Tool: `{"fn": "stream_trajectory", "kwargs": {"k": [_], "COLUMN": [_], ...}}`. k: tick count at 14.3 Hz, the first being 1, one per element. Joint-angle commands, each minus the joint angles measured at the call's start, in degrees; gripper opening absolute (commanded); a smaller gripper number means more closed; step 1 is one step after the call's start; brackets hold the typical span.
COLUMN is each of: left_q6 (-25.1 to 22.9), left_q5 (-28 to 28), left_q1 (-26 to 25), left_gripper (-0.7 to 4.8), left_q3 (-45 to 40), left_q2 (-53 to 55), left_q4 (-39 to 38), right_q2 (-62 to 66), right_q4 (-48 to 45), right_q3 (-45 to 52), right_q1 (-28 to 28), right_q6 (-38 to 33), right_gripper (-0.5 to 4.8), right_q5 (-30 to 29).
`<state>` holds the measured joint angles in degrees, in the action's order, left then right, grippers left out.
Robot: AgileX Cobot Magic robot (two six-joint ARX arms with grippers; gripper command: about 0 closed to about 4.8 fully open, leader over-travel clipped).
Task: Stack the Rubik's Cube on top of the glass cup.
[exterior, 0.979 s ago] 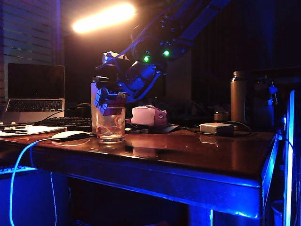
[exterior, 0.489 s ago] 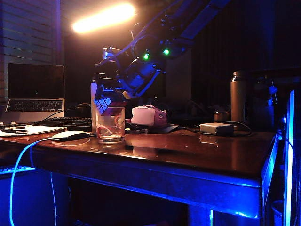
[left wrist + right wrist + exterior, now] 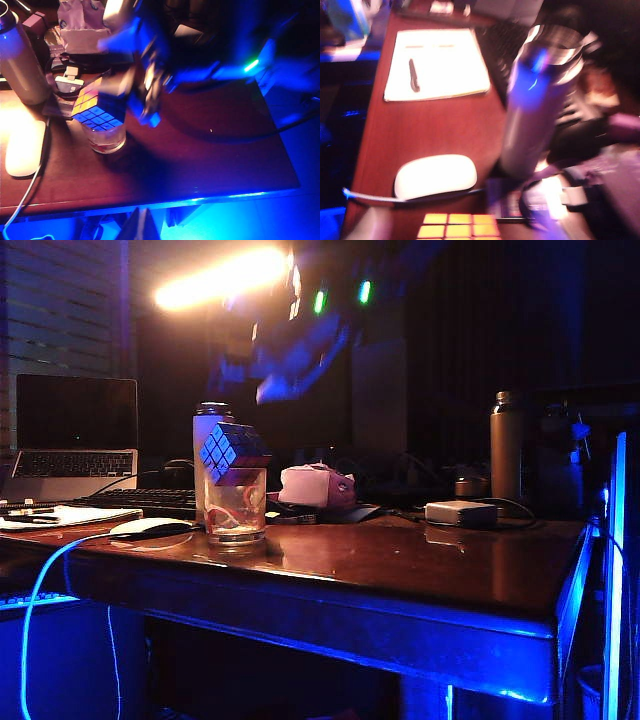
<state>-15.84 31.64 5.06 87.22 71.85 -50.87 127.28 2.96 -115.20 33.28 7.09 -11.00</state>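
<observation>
I see the cube (image 3: 234, 453) sitting tilted on the glass (image 3: 236, 506). Right gripper (image 3: 275, 390), blurred at its 1 o'clock, holds nothing, spread unclear. Left gripper is shut.

The exterior camera sits low, near tabletop (image 3: 420, 570) height, facing across it. Both wrist cameras look down from above; all three share the cube (image 3: 232, 451) resting on the glass (image 3: 236, 508).
</observation>
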Motion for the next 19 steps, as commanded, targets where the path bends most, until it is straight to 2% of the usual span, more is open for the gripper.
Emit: {"fn": "stream_trajectory", "kwargs": {"k": [1, 3, 4, 8, 11, 12, 14, 16, 19], "left_q6": [-0.2, -0.3, -0.2, -0.1, 1.4, 4.8, 7.7, 9.4, 16.3], "left_q5": [0.7, 0.8, 0.8, 0.1, -7.1, -8.4, -15.4, -19.0, -19.4], "left_q1": [0.0, 0.0, 0.0, 0.0, 0.0, 0.0, 0.0, 0.0, 0.0], "left_gripper": [-0.04, -0.04, -0.04, -0.04, -0.04, -0.04, -0.04, -0.04, -0.04], "left_q3": [0.3, 0.3, 0.3, 0.3, -2.8, -6.6, -13.1, -21.5, -36.4], "left_q2": [-0.3, -0.6, -0.9, -8.2, -18.8, -26.3, -36.9, -47.9, -61.7], "left_q4": [0.3, 0.2, 0.2, -3.0, -5.5, -5.3, -6.0, -6.9, -0.6], "right_q2": [-7.2, -13.4, -16.8, -29.7, -37.2, -40.4, -44.2, -48.2, -53.7], "right_q4": [9.8, 20.4, 24.6, 32.2, 37.5, 42.9, 47.0, 44.3, 37.0], "right_q3": [-0.3, -0.3, -0.3, -0.3, -0.3, -0.2, 1.5, 7.2, 20.1], "right_q1": [0.1, 0.0, 0.1, 0.1, 0.1, 0.1, 0.1, 0.1, 0.2], "right_q6": [0.4, 0.4, 1.2, 3.5, 3.4, 3.4, 2.3, 1.5, 0.0], "right_gripper": [-0.03, -0.01, -0.01, -0.01, -0.01, -0.01, -0.01, -0.01, -0.01], "right_q5": [7.9, 16.2, 18.2, 18.9, 18.9, 18.8, 18.4, 15.0, 11.2]}}
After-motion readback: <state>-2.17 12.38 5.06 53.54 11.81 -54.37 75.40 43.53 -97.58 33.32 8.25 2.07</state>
